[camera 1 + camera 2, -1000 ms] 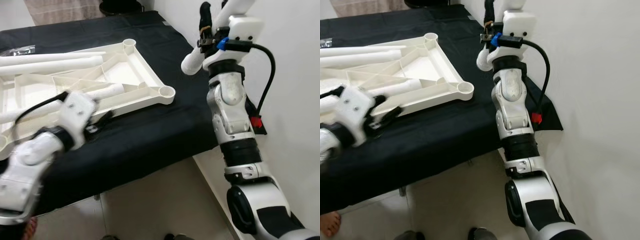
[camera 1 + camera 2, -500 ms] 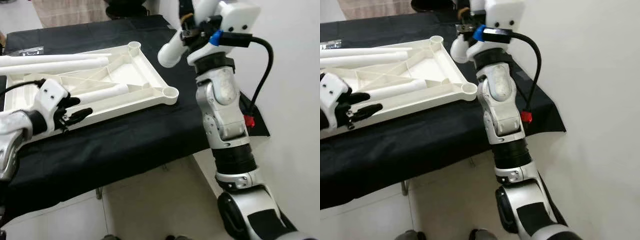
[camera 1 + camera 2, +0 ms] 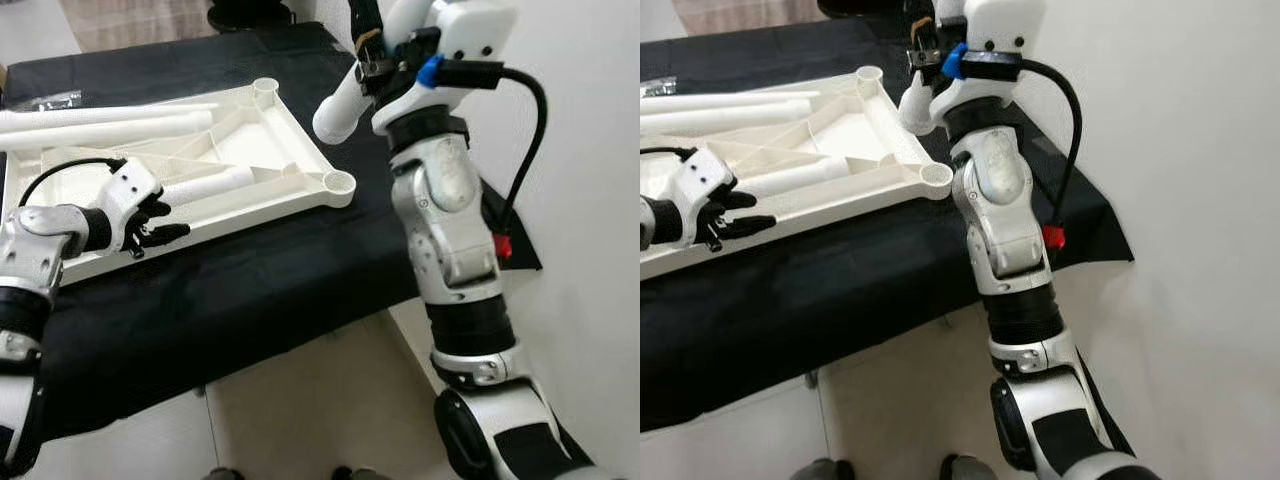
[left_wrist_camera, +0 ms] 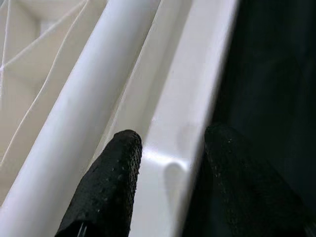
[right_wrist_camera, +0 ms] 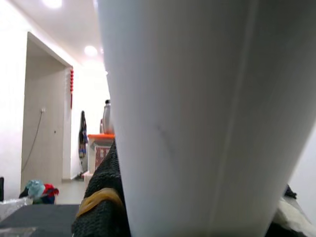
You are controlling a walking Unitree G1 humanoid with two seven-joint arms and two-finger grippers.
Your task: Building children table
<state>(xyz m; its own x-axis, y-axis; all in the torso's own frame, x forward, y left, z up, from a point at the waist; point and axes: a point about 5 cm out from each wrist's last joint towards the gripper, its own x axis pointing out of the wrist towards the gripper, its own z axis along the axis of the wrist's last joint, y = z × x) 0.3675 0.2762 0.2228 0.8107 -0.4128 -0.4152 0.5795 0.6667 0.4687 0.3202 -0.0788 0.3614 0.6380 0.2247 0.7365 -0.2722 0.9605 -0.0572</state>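
Upturned white plastic tabletop, on black-covered table, long axis left-right | near-right corner socket below-left of held leg | white plastic tube leg, clamped in right gripper, raised far-right, nearer arm | left gripper, fingers parted astride tabletop's near rim | loose legs far-left.

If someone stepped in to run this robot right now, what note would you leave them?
Right pincer: raised above the table's right side, shut on a white table leg.
Left pincer: open, straddling the near rim of the upturned white tabletop.
Three more legs lie loose on the tabletop, which rests on a black cloth.
Done: one leg picked up.
Left: no leg stands in a corner socket yet; all need fitting.
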